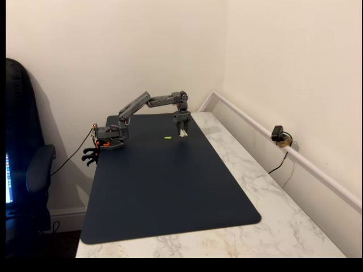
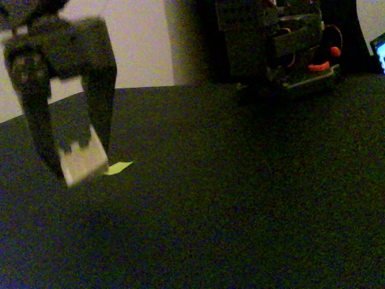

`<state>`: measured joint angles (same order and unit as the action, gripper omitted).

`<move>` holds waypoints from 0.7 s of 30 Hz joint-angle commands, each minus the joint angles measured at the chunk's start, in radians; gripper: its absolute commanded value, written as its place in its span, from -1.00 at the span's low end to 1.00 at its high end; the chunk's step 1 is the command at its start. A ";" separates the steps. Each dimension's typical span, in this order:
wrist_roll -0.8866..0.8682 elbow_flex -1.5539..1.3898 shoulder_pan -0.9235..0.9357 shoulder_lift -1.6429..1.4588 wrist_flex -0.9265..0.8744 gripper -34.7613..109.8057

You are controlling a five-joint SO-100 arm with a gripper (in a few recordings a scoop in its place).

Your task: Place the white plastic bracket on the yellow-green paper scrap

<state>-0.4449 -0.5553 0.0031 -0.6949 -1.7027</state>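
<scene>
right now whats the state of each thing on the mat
gripper: shut on the white piece, raised off the mat
white piece: held at the fingertips, tilted, not yet set down
paper scrap: lying flat on the dark mat, beside the gripper, uncovered

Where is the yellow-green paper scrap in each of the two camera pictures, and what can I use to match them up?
A fixed view: the yellow-green paper scrap lies on the dark mat, upper middle, just left of the gripper.
Another fixed view: the scrap lies at left of centre, just right of the white plastic bracket held in the gripper.
Shared landmark: the gripper with the white bracket, right beside the scrap in both fixed views.
</scene>
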 commanded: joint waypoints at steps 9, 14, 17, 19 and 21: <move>-0.040 -0.414 0.054 -0.520 -0.009 -0.52; -0.055 -0.647 0.063 -0.663 0.067 -0.52; -0.063 -0.738 0.069 -0.689 0.112 -0.52; -0.075 -0.816 0.080 -0.709 0.152 -0.52; -0.083 -0.896 0.092 -0.735 0.196 -0.52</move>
<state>-0.5062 -1.3591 0.0598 -1.2993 -1.5585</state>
